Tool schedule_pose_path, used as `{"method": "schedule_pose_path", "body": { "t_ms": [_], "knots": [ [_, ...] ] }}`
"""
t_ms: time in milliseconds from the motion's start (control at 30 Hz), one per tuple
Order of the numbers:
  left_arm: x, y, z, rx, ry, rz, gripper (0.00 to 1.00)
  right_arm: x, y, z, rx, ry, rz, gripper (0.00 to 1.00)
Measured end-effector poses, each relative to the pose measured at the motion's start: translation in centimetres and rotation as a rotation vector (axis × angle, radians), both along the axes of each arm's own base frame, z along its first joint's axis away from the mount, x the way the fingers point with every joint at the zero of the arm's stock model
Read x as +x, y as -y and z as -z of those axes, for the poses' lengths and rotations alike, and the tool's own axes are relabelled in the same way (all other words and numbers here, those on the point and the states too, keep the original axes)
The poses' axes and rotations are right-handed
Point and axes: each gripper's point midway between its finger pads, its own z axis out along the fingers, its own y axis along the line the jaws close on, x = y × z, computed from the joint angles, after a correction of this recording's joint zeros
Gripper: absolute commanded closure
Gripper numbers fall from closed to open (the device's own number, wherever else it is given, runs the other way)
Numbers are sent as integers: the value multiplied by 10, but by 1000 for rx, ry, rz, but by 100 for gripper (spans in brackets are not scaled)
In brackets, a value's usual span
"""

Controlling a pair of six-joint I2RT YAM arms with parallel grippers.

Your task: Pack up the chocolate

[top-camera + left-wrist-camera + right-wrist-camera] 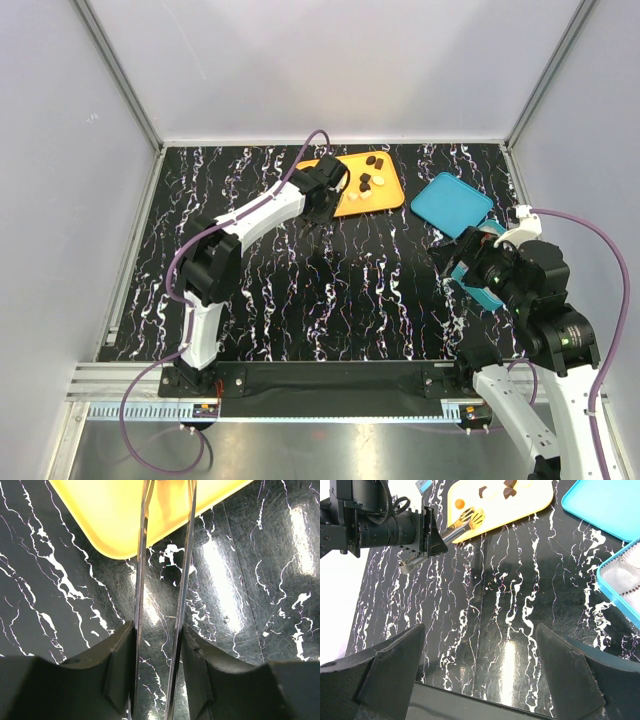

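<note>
Several small dark and cream chocolate pieces (366, 181) lie on the flat orange tray (394, 192) at the back of the table. My left gripper (322, 190) is shut on metal tongs (141, 580), whose tips reach over the tray's near left corner (125, 510). In the right wrist view the tongs (465, 520) end on the tray, left of the dark pieces (509, 493). My right gripper (480, 627) is open and empty above the table, next to the open teal box (625, 580) with paper cups in it.
The teal lid (452, 203) lies flat right of the orange tray, also in the right wrist view (605, 505). The teal box (482, 292) sits partly under my right arm. The table is black marble with white veins. Grey walls enclose it.
</note>
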Motion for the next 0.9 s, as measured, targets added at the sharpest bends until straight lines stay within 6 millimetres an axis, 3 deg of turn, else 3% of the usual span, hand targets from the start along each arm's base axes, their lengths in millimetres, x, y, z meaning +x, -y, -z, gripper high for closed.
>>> {"method": "schedule_pose_path", "body": {
  "t_ms": [367,533,700,900],
  "knots": [
    [0,0,-2,5,0,9,65,-2,1,-18,8,39,0,0],
    [-3,0,-12,-3,10,15,66,-5,2,-28,9,53,2,0],
    [-14,5,-51,-72,60,40,67,-6,2,-38,16,77,1,0],
    [-50,33,-109,-225,124,132,67,-6,6,-41,11,86,24,0]
  ]
}}
